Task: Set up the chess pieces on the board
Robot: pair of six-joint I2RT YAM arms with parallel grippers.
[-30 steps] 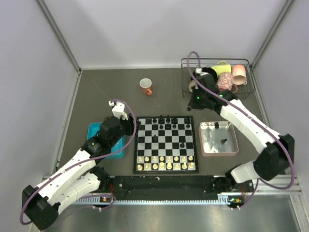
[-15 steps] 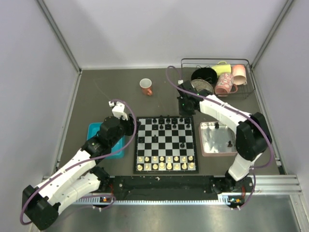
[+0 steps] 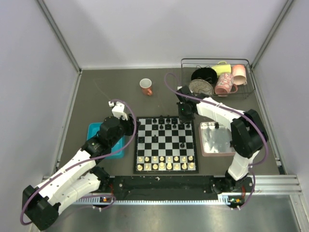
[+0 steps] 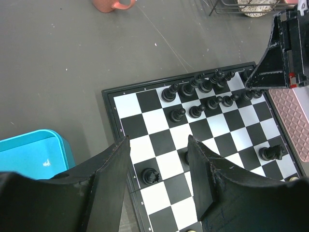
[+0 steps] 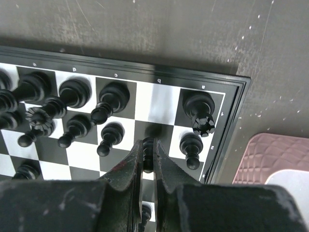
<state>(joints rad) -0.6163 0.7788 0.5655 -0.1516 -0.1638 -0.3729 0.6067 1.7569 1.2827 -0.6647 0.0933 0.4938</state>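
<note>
Grey tabletop (image 3: 96,96) boxed in by pale walls (image 3: 169,29) is what I'm looking down on. At the far right a wire rack (image 3: 215,59) holds mugs (image 3: 225,83) and a dark bowl (image 3: 203,74), and an orange cup (image 3: 146,86) stands alone at the far middle. A teal tray (image 3: 94,130) lies left of the board (image 3: 166,140), partly hidden under my left arm. A pink tray (image 3: 203,151) sits just right of the board, with one black figure (image 3: 217,125) standing at its far edge. The left gripper (image 4: 157,145) hangs spread over the board's left edge, nothing between its fingers. The right gripper (image 5: 147,145) is pinching a small black piece (image 5: 148,154) over the far right corner, with neighbouring pieces crowding both sides of its fingers. The chess pieces (image 3: 167,119), glossy black, fill most of the two far rows, and a few more stand alone left and right of the middle. Cream pieces (image 3: 161,165) line the near rows.
</note>
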